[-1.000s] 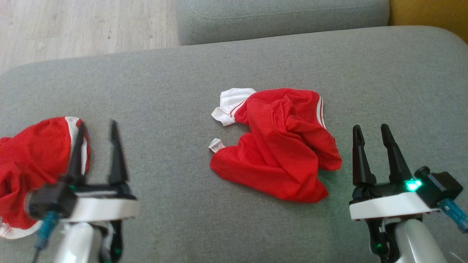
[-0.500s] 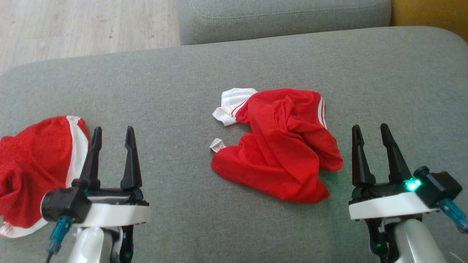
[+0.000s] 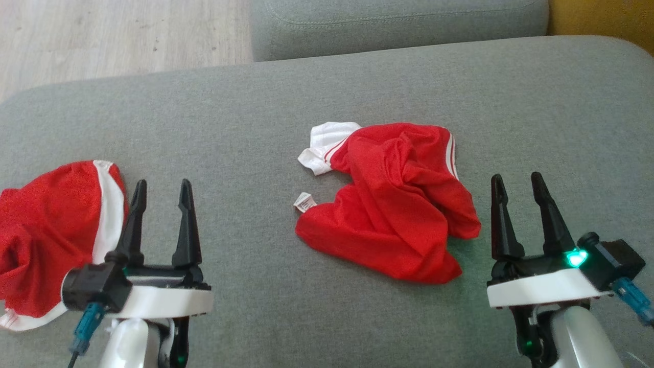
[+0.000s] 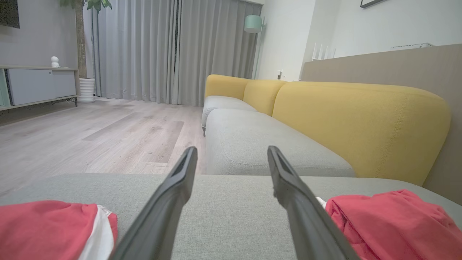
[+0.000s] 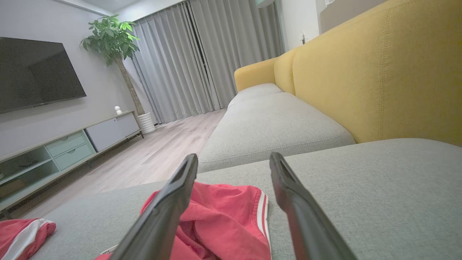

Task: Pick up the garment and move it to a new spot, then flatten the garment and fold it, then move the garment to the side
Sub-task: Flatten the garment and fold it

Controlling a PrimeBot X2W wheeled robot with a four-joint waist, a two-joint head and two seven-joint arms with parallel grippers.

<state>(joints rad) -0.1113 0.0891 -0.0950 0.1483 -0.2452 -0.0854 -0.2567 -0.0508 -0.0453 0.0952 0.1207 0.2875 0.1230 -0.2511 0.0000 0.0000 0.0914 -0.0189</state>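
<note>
Head view: the crumpled red garment [image 3: 393,204] lies in the middle of the grey seat cushion [image 3: 245,117], between my two hands and a little farther out than either. It is bunched into folds. A white panel [image 3: 327,143] sticks out at its far left corner, white stripes run along its right edge, and a small white label [image 3: 304,202] lies on the cushion just beside its left side.

My left gripper [image 3: 162,183] sits at the lower left, its two dark fingers spread wide with nothing between them, so bare cushion shows in the gap. Just to its left lies a second red garment [image 3: 51,235] with a white band, close to the cushion's left edge. My right gripper [image 3: 516,176] sits at the lower right, spread just as wide and empty, near the crumpled red garment's right edge but apart from it. A green light [image 3: 576,259] glows on its wrist.

In the left wrist view my fingers frame plain grey fabric, with the second red garment low on the left and the crumpled one low on the right. In the right wrist view the crumpled red garment lies on the cushion partly behind one finger and partly in the gap between the two — I am not touching it. Beyond it are another grey seat [image 5: 267,126], the yellow backrest [image 5: 379,72], a wooden floor [image 5: 151,162] and grey curtains [image 5: 187,61].
</note>
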